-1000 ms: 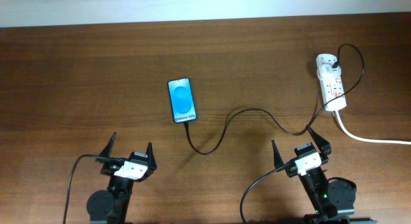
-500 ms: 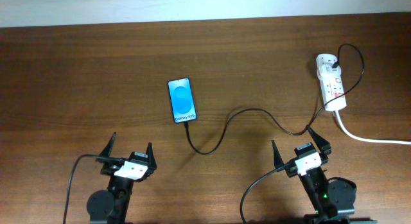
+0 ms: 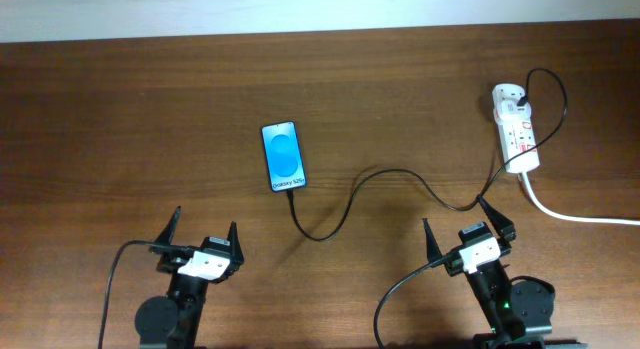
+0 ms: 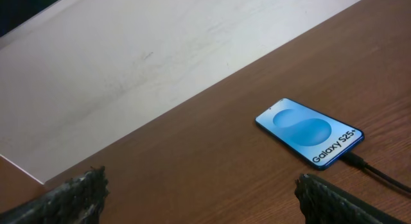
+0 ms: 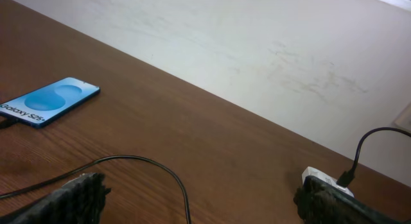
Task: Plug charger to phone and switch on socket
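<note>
Left gripper [image 3: 205, 221] and right gripper [image 3: 454, 212] point forward, jaws wide apart.

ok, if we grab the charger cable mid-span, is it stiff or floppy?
Likely floppy: the charger lies in loose S-curves across the table, so it should sag and trail from a pinch. It is thin, so it may slip in a grasp. Its end meets the phone, which looks light, so a tug would probably drag it.
</note>
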